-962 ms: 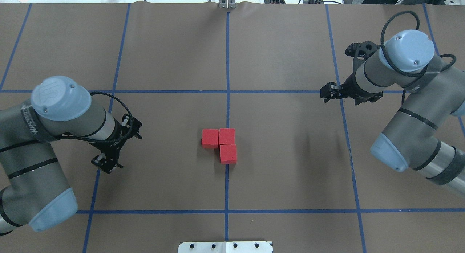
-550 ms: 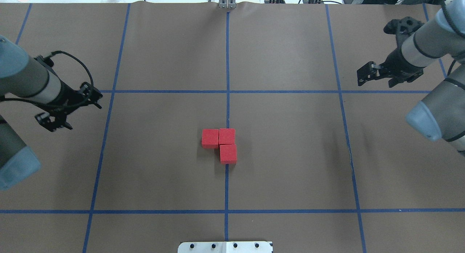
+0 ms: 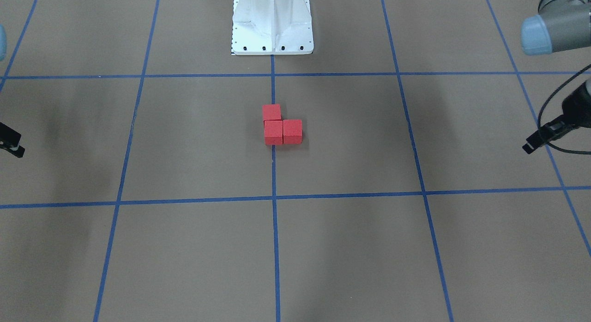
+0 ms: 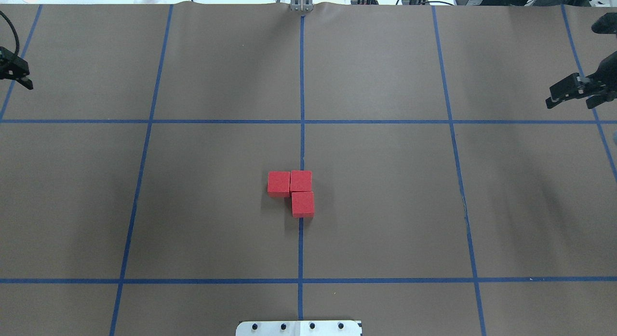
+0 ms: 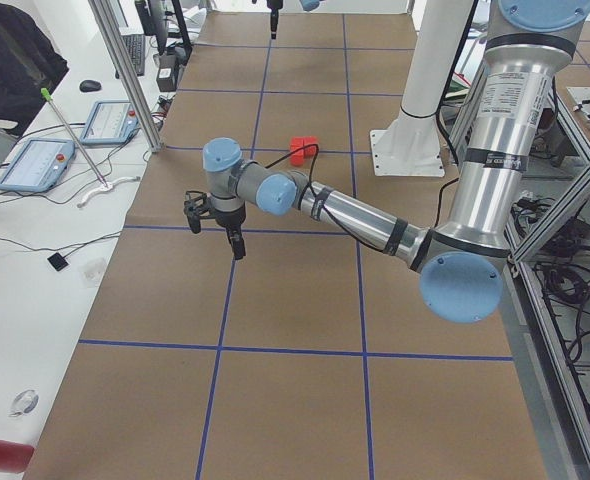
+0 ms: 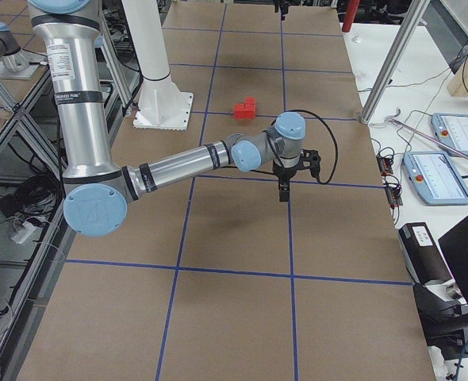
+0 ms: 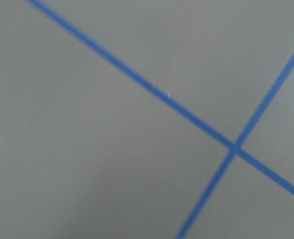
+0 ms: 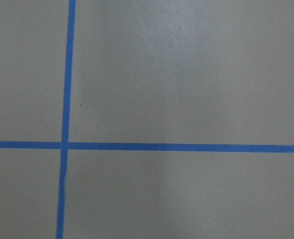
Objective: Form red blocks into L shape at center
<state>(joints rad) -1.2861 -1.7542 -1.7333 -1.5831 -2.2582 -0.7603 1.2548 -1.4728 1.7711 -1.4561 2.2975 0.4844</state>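
light: even, soft shadows | wrist views: blurred, perhaps defocused

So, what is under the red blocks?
The red blocks lie on the brown surface. The blue line runs under the corner block and the one nearer the robot; that stretch is covered. The third block sits beside the line.
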